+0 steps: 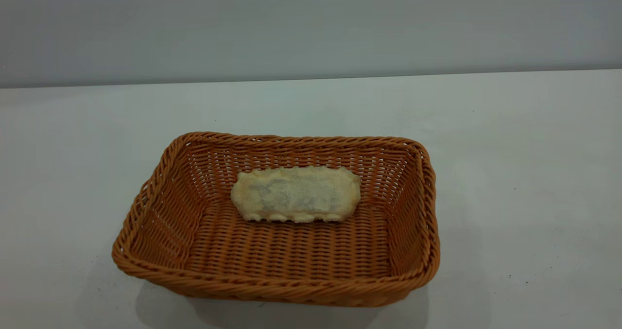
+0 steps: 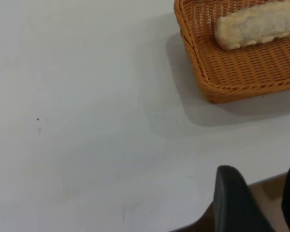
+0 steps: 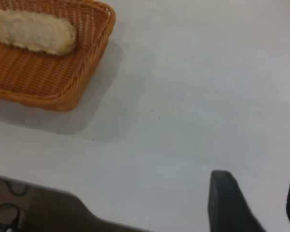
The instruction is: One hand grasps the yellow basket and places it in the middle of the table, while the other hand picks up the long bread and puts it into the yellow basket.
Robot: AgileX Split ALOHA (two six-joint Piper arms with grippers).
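Note:
The yellow basket (image 1: pixel 272 270) stands on the white table (image 1: pixel 510 173), near the middle and close to the front edge. The long bread (image 1: pixel 296 194) lies inside it, pale underside up, toward the basket's far wall. Neither arm shows in the exterior view. In the left wrist view the basket (image 2: pixel 232 72) and the bread (image 2: pixel 256 24) are far off, and my left gripper (image 2: pixel 261 193) hangs open and empty over the table's edge. In the right wrist view the basket (image 3: pixel 48 82) with the bread (image 3: pixel 34 31) also lies at a distance, and my right gripper (image 3: pixel 256 198) is open and empty.
The table edge (image 2: pixel 193 222) and the brown floor beyond it show beside the left gripper. A dark cable (image 3: pixel 5 212) lies on the floor below the table edge in the right wrist view. Bare tabletop surrounds the basket on all sides.

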